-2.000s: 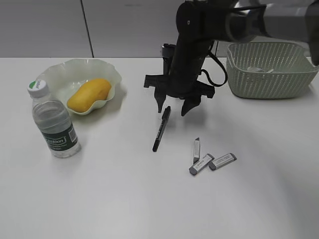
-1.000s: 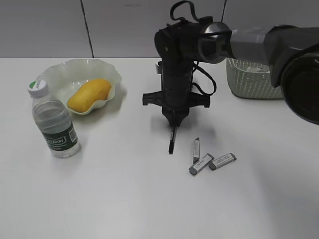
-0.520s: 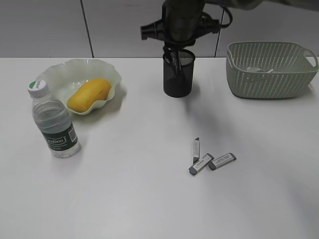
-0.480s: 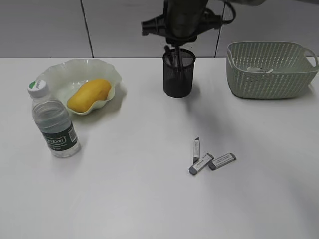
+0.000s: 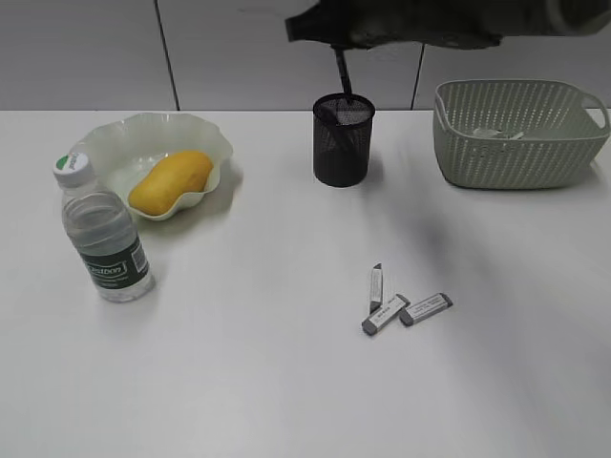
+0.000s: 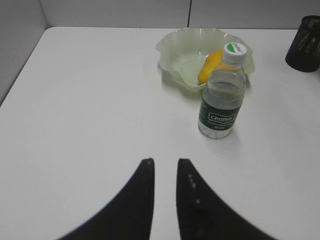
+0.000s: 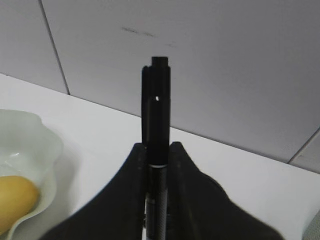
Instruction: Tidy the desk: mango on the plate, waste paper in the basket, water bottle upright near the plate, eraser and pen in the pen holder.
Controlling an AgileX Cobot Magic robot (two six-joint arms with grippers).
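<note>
Right tool (image 7: 156, 150) risen; clamps pen (image 7: 157, 125) above pen holder (image 5: 343, 139).

One mango (image 5: 171, 181) on one plate (image 5: 215, 135), far left. One water bottle (image 5: 102, 231), near left. One pen holder (image 5: 343, 139), far centre; one pen (image 5: 342, 72) above it. One basket (image 5: 516, 131), far right, with one wad of waste paper (image 5: 496, 134) inside. Three small grey erasers (image 5: 399, 301) clustered near right of centre on the bench

background: grey wall panels (image 5: 86, 48) | vertical seams (image 5: 164, 52): 2 | faint dark smudge (image 7: 136, 31)
</note>
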